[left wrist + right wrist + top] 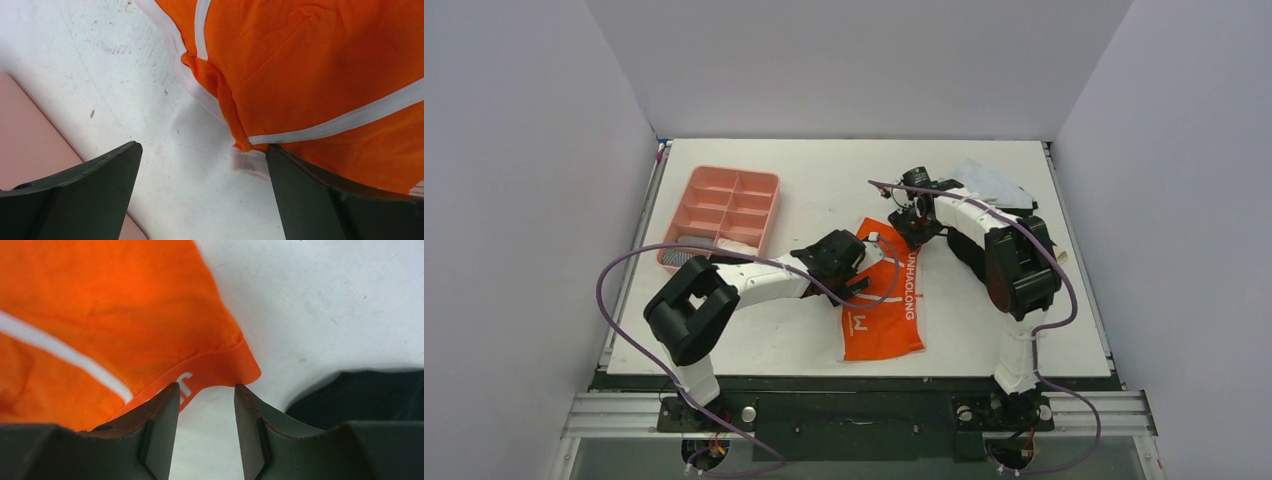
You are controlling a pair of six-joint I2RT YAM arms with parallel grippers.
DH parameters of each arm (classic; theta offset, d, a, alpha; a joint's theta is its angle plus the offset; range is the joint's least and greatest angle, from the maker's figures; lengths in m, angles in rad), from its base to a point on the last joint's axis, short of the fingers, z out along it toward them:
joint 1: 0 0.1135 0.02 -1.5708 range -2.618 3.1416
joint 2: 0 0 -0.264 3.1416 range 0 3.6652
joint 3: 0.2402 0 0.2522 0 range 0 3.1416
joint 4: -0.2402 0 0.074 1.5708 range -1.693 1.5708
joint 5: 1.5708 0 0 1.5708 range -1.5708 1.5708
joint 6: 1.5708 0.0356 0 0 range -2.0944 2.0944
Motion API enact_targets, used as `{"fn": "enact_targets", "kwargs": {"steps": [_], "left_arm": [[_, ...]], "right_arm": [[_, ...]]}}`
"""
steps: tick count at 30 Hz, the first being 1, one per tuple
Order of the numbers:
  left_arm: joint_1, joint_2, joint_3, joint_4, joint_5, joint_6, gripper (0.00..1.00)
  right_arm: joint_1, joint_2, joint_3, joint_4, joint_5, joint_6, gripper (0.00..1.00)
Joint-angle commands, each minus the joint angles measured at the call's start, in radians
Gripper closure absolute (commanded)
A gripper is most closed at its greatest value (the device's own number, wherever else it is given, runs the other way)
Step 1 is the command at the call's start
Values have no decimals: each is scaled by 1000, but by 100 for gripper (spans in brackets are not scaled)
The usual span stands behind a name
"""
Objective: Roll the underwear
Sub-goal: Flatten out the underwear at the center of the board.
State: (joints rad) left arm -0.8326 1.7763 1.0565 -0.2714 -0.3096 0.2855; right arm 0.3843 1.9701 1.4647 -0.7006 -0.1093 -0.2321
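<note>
Underwear in orange lies spread and unrolled by the middle of the table's near edge, so rolling looks not yet begun. The black pair, nearer the right edge, is mostly hidden. The left gripper gapes wide at the orange hem, holding nothing. The right gripper has its jaws parted, empty, just short of the waistband corner. White waistband lettering reads "UNHAOLONG", with a "J" before it in the right wrist view.

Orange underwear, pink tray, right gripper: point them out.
orange underwear (886,325), top external view, lower flat panel.
pink tray (736,171), top external view, far rim.
right gripper (205,390), right wrist view, midway between fingertips.
</note>
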Motion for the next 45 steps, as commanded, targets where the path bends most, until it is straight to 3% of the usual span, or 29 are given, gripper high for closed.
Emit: {"fn": "enact_targets", "kwargs": {"steps": [1,7,11,15,19,24,28,32,37,45], "left_arm": [[-16,10,-39,-7,-80,16,3],[-14,-12,-33,-26,-48,8,3],[-14,-25,-12,-39,-19,2,3],[3,-38,30,-43,7,-21,3],[60,-43,119,-74,101,-78,3],[165,-31,264,-112,322,-176,3],[220,62,424,-135,462,-264,3],[233,222,607,-147,525,-350,3],[269,404,772,-168,562,-504,3],[291,465,753,-122,510,-518,0]], "right_arm": [[-4,74,93,10,121,11,59],[-43,146,207,-30,226,-6,59],[-88,173,306,-73,215,-28,59],[-102,113,296,-88,144,-43,58],[-105,-23,158,-85,31,-43,58],[-105,-251,-51,-89,-112,-50,58],[-104,-393,-226,-105,-247,-73,58],[-102,-461,-328,-89,-256,-85,58],[-107,-398,-282,9,-180,13,63],[-138,-166,-67,59,-189,146,62]]}}
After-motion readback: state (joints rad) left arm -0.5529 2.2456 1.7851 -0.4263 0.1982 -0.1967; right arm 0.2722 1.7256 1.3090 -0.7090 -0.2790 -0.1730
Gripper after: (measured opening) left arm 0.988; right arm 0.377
